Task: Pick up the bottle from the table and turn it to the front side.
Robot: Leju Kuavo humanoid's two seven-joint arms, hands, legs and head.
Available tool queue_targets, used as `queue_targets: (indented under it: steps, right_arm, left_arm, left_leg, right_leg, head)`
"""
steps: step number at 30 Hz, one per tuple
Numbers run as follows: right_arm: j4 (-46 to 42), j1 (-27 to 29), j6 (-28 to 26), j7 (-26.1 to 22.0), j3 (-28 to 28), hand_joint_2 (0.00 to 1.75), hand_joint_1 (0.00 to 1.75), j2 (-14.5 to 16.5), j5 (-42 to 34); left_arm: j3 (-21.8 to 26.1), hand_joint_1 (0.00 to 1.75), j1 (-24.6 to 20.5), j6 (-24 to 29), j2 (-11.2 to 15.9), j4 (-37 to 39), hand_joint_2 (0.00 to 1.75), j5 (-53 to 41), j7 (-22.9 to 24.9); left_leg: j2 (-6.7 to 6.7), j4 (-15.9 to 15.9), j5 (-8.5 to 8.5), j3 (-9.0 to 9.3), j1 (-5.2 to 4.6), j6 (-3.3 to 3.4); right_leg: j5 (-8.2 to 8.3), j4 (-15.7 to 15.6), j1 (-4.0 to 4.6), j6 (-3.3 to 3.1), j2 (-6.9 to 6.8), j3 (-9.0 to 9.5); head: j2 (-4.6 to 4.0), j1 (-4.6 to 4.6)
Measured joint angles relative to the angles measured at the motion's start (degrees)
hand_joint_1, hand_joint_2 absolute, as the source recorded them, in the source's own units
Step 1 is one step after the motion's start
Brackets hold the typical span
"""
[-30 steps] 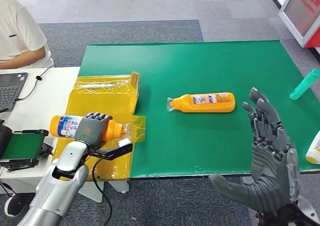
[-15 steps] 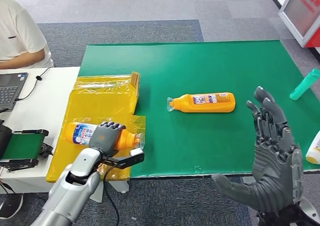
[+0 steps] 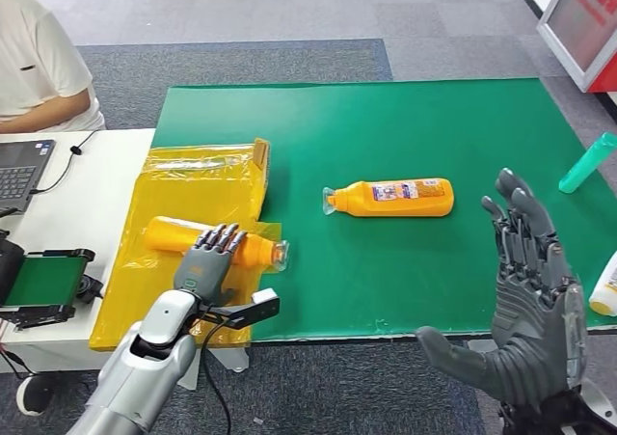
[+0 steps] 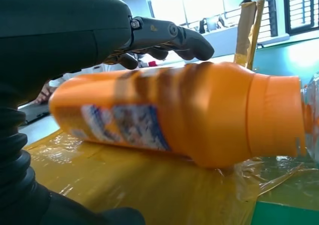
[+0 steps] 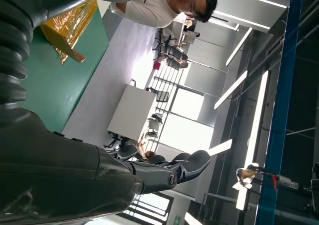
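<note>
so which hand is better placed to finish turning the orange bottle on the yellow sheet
The left hand: its fingers already lie over the orange bottle on the yellow sheet. The right hand is raised open, apart from it, at the table's other end.

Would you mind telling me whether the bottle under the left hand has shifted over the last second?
Yes. The orange bottle has moved right across the yellow plastic sheet, toward the green mat.

Green surface [image 3: 408,126]. Yellow glossy film [image 3: 189,199] at its left end. Orange bottle [image 3: 174,234] on the film, blue-white label in the left wrist view. Second orange bottle [image 3: 392,198], white-blue label, clear cap. Teal bottle [image 3: 588,162] at right. Hands dark grey, arms silver.
</note>
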Motion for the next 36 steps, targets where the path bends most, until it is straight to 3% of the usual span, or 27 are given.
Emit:
queue_targets:
  steps: [18,25,30,36]
  right_arm:
    - [0.87,2.55,0.15,0.31,-1.72,1.75,0.0,0.36,0.6]
    - [0.87,2.77,-0.02,0.78,-2.25,1.75,0.0,0.98,1.92]
    - [0.88,2.77,-0.02,1.14,-2.28,1.75,0.0,1.11,2.34]
    - [3.5,1.64,0.46,4.95,-2.54,1.75,0.0,1.45,4.57]
  left_arm:
    - [10.04,0.0,4.68,0.98,-4.41,-6.21,1.75,7.68,-6.39]
    - [13.11,0.0,7.49,-3.85,-6.9,-16.57,1.75,23.08,-9.29]
    - [13.59,0.0,8.26,-5.2,-7.55,-19.14,1.75,26.63,-9.34]
    - [16.56,0.0,13.41,-14.59,-9.7,-32.02,1.75,50.76,-6.87]
  left_leg:
    - [0.0,0.0,0.0,0.0,0.0,0.0]
    - [0.0,0.0,-0.02,-0.01,0.0,0.02]
    - [0.0,0.0,-0.03,-0.02,0.0,0.03]
    - [0.0,0.0,-0.06,-0.03,0.01,0.03]
  right_leg:
    - [0.0,0.0,0.01,0.0,0.0,-0.02]
    - [-0.01,0.0,0.0,0.01,0.01,-0.02]
    - [-0.01,0.0,0.0,0.01,0.01,-0.03]
    - [-0.03,0.0,0.01,0.02,0.0,-0.03]
  head:
    - [0.0,-0.01]
    - [0.0,0.01]
    - [0.0,0.01]
    - [0.0,0.01]
